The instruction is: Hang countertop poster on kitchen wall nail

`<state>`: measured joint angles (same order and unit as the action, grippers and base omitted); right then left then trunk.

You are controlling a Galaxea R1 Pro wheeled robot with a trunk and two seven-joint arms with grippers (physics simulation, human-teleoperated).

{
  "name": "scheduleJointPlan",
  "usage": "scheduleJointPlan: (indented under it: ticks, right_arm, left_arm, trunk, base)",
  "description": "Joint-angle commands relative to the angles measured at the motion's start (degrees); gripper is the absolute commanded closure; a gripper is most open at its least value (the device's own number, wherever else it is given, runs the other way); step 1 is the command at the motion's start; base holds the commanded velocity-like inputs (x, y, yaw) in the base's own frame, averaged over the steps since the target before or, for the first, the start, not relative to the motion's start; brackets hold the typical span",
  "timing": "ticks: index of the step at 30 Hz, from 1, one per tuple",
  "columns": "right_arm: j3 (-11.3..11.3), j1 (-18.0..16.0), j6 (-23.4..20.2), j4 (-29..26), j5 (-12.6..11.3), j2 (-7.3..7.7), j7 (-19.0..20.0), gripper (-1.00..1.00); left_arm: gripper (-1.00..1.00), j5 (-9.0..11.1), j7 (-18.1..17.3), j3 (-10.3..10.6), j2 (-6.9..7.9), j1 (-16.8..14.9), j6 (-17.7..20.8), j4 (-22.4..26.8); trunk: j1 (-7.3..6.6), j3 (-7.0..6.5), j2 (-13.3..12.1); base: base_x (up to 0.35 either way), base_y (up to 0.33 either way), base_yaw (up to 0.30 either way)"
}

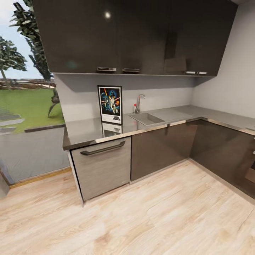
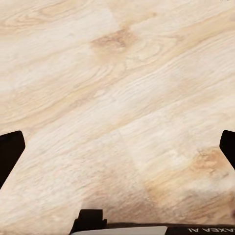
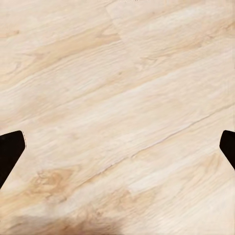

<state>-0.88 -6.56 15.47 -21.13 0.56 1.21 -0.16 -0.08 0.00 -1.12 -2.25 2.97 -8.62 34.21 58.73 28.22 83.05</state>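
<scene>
Light wood floor (image 1: 159,219) lies nearest you, running from the bottom of the head view up to the foot of the dark cabinets. Beyond it, the kitchen countertop (image 1: 88,129) of shiny grey steel bends in an L, one run along the back wall and the other down the right side.

Your poster (image 1: 110,104) stands upright on the countertop about midway across its depth, clear of the pale grey wall (image 1: 78,95), toward the left end of the back run. It is a portrait print in a black frame, with a dark blue scene and bright figures, and its reflection shows in the steel just in front of it. To its right, apart from it, an inset sink (image 1: 147,118) sits in the worktop with a curved tap (image 1: 140,102) behind it. A brushed-metal drawer front (image 1: 102,166) with a long dark handle sits below the poster. Glossy dark upper cabinets (image 1: 134,35) hang above. At the far left, glass shows grass and trees outside.

Both wrist views look straight down at floorboards. Your left gripper (image 2: 117,149) has its fingers spread wide, gripping nothing. Your right gripper (image 3: 117,147) is likewise spread wide with nothing between its fingers.
</scene>
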Motion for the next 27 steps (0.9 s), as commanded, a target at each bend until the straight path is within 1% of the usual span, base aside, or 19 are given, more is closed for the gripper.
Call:
scheduleJointPlan:
  ticks: [1,22,25,27]
  right_arm:
    - [-0.1,0.0,0.2,0.0,0.1,0.02,0.0,-1.0]
    - [-0.1,0.0,0.2,0.0,0.1,0.02,0.0,-1.0]
    - [-0.1,0.0,0.2,0.0,0.1,0.02,0.0,-1.0]
    - [0.0,0.0,0.1,0.0,0.1,0.02,0.1,-1.0]
  left_arm:
    - [-1.0,0.0,0.0,-0.1,-0.04,0.0,-0.1,0.1]
    - [-1.0,0.0,0.0,-0.1,-0.04,0.0,-0.1,0.1]
    - [-1.0,0.0,0.0,-0.1,-0.04,0.0,-0.1,0.1]
    - [-1.0,0.0,0.0,-0.1,-0.04,0.0,-0.1,0.1]
  trunk:
    - [0.0,0.07,0.0]
    - [0.0,0.55,0.0]
    - [0.0,0.62,0.0]
    - [0.0,0.64,0.0]
  base:
    - [0.0,-0.016,0.282]
    - [0.0,-0.004,0.282]
    - [0.0,-0.141,0.275]
    - [0.0,-0.256,0.096]
